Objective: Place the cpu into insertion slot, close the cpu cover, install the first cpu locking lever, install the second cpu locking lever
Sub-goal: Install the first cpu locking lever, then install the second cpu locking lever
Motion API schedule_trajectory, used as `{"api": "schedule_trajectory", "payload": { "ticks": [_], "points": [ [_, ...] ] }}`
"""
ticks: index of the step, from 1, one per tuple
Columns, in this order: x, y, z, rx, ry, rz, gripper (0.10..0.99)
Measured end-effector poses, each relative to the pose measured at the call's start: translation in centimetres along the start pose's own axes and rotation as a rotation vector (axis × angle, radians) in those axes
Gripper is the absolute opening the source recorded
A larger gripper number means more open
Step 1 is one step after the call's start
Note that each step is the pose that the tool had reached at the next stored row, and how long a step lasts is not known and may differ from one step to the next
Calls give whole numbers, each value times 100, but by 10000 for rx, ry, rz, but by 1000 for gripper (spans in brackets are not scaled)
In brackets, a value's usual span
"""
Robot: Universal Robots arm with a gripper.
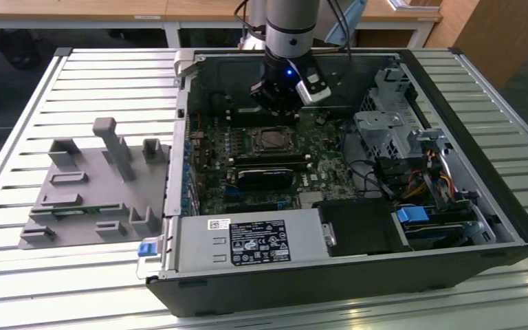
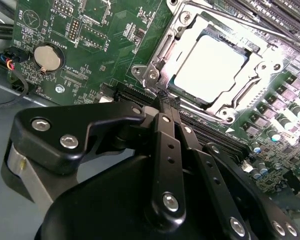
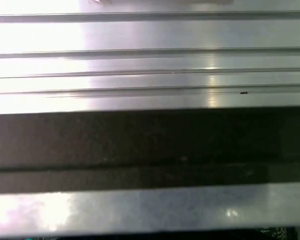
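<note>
So the arm is hanging down inside the open PC case (image 1: pixel 484 172), which is lying on its side on the slatted metal surface (image 1: pixel 108 75), and the gripper (image 1: pixel 280 103) is hovering over the green board (image 2: pixel 115 45) just past the socket, at about 12 o'clock from it in the exterior view. In the second wrist view the fingers (image 2: pixel 166 107) are sitting pressed together with nothing between them, their tips pointing at the near corner of the socket, close to it, though I can't tell if they're touching. The cpu (image 2: pixel 210 67) is already lying flat in the insertion slot (image 1: pixel 271 139), its pale metal face glaring in the light. The cpu cover (image 2: pixel 257 67) looks to be lying down around the chip, framing it. A coin battery (image 2: pixel 46 56) is sitting on the board at about 9 o'clock from the socket in that same view. Off to the exterior view's left, a grey parts fixture (image 1: pixel 90 185) is resting on the surface beside the case.
</note>
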State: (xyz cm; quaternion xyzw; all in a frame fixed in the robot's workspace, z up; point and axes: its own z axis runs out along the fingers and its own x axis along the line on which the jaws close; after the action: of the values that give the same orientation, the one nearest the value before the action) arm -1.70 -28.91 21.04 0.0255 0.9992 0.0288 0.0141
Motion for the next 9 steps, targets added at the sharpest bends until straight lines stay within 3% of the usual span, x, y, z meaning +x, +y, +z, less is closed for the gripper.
{"api": "schedule_trajectory", "payload": {
  "ticks": [9],
  "points": [
    [-14,-19,-1,1,1,0,106]
  ]
}}
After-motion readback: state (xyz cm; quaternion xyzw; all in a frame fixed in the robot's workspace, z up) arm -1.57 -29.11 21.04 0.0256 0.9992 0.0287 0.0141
